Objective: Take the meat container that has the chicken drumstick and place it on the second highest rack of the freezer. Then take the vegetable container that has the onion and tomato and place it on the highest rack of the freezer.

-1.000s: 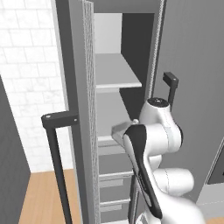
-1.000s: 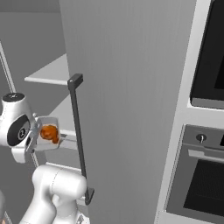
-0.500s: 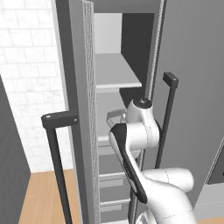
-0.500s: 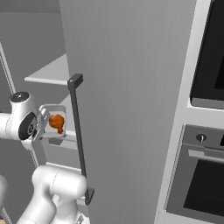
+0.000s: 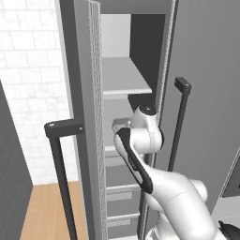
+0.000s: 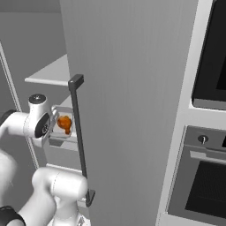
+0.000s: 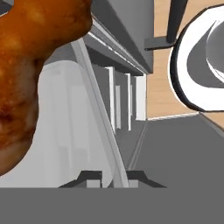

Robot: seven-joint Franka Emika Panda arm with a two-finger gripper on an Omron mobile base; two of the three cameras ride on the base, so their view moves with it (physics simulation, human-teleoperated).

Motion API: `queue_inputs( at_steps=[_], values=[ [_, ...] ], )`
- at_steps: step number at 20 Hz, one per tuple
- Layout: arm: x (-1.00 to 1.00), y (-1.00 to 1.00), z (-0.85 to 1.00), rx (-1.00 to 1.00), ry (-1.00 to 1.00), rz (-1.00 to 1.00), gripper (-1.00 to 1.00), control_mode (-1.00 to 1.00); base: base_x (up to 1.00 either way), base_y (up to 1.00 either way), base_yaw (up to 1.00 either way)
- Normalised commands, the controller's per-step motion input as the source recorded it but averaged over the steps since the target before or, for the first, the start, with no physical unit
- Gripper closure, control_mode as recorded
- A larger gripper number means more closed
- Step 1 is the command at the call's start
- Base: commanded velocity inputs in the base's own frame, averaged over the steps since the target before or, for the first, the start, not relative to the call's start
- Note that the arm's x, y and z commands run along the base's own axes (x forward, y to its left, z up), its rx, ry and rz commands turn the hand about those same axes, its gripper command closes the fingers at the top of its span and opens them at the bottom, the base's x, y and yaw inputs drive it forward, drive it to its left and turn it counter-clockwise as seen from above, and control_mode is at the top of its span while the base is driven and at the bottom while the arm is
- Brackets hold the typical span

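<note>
- The two small dark finger tips of the gripper (image 7: 112, 177) are pressing together on the thin clear wall of the see-through plastic meat container (image 7: 65, 131), pinching its rim between them at the 6 o'clock edge of the hand view.
- The glossy orange-brown chicken drumstick (image 7: 30, 70) is lying inside that container, filling the 10 o'clock corner of the hand view, just beyond the finger tips.
- From the right base view, the container (image 6: 62, 129) with the drumstick (image 6: 64, 123) is hanging at about 3 o'clock of the white wrist, just beside the long dark vertical bar handle (image 6: 79, 132) of the open grey door.
- The white arm with dark joints (image 5: 140, 150) is reaching into the tall narrow grey freezer (image 5: 122, 61); in the left base view its wrist is sitting at roughly the 6 o'clock side of the upper flat light-grey shelf board (image 5: 124, 77), below that board's front edge.
- The relation that matters, as I judge it: the container is being carried underneath the highest rack, at about the level where the second rack should be, with that lower board mostly hidden by the arm. The opening is lying ahead of the gripper, deeper into the cabinet.
- The coming move probably calls for pushing the container forward and level onto the lower board, then letting go.
- The risk is the container's edge catching the shelf front or the door handle close alongside.
- The grey drawers (image 5: 119, 197) are sitting lower down, towards 6 o'clock.
</note>
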Motion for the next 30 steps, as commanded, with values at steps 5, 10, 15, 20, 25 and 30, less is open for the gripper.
queue_inputs(
  at_steps=[5, 10, 15, 20, 25, 30],
  values=[
    [0.62, 0.14, -0.12, 0.0, 0.0, -0.05, 1.0, -1.0, 0.0, 0.0, 0.0],
    [0.6, 0.0, -0.29, 0.0, 0.06, -0.08, 1.0, -1.0, 0.0, 0.0, 0.0],
    [0.42, 0.0, -0.37, 0.0, 0.05, -0.09, 1.0, -1.0, 0.0, 0.0, 0.0],
    [0.61, 0.03, -0.26, 0.0, 0.0, -0.06, 1.0, -1.0, 0.0, 0.0, 0.0],
    [0.72, 0.02, -0.28, 0.0, 0.0, -0.02, 1.0, -1.0, 0.0, 0.0, 0.0],
    [0.24, 0.23, -0.3, 0.0, 0.0, 0.0, 1.0, -1.0, 0.0, 0.0, 0.0]
  ],
)
